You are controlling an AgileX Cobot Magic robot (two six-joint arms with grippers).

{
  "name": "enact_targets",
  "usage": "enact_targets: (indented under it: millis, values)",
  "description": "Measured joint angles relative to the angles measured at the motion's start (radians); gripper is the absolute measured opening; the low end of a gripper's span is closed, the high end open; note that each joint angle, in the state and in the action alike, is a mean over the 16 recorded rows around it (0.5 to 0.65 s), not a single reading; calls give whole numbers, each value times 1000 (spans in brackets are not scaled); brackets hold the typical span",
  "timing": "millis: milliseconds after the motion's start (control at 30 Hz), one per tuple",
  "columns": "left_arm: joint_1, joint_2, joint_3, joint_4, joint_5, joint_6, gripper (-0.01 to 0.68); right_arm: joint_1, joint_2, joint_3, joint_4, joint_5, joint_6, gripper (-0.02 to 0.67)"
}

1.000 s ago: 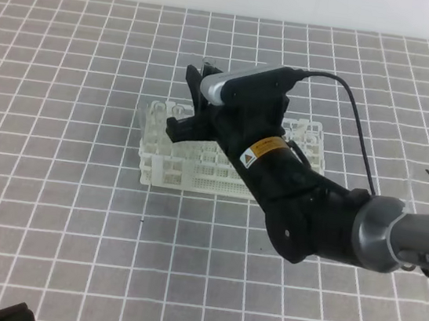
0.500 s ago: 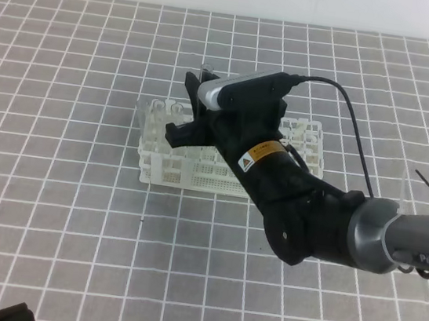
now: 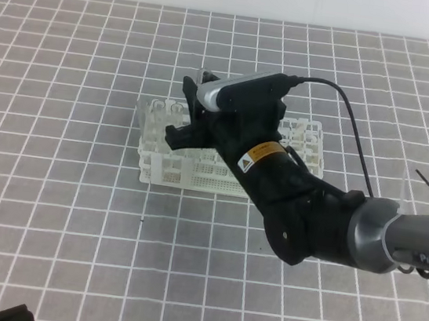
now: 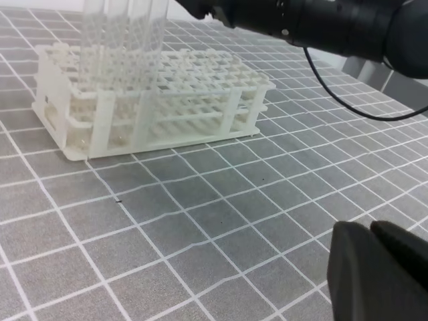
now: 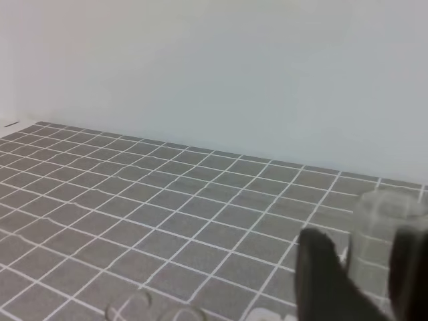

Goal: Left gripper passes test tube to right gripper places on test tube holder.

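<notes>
Grey grid-patterned matting with white lines covers the counter (image 3: 50, 210) from edge to edge, and behind it we see a plain pale wall (image 5: 214, 67) with nothing on it. Near the middle of the counter stands the white plastic lattice test tube holder (image 3: 166, 166), our landmark; in the left wrist view its tiers of small square holes and open sides are plain, with several clear tubes (image 4: 124, 33) upright at its left end.

Directly above the holder's left part we see the black two-fingered right end effector (image 3: 189, 114) with its silver-grey top block, on a grey arm reaching in from the right of the holder. Its fingers (image 5: 319, 271) stand apart on either side of a slender clear glass test tube (image 5: 382, 234), upright between them. We cannot tell whether the fingers press on the glass or stand free of it.

The black left end effector (image 4: 378, 267) sits low and well in front of the holder, at the near edge of the counter, its fingers clenched together with nothing between them. A black cable (image 3: 354, 123) loops from the right arm over the matting to the right of the holder.
</notes>
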Motion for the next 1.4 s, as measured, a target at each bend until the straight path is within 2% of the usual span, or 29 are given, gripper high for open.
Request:
enact_targets:
  millis: [267,400,500,633,933,1200,1400]
  values:
    - [0,-1,0,0,4,0,-1,-1,-21,1,0,42,-3,308]
    - [0,0,1,0,3,0,-1,-1,-70,11,-1,101,-5,316]
    - [0,0,2,0,4,0,-1,-1,-136,28,-2,169,-10,280]
    - [0,0,2,0,2,-1,-1,-1,-266,65,-4,298,-30,199]
    - [0,1,5,1,0,-1,-1,-1,-688,209,-4,659,-75,18]
    - [0,1,5,1,5,-1,-1,-1,-1027,314,-18,1024,-87,-12]
    - [0,2,6,1,8,-1,-1,-2,-1167,344,-60,1221,-87,-13]
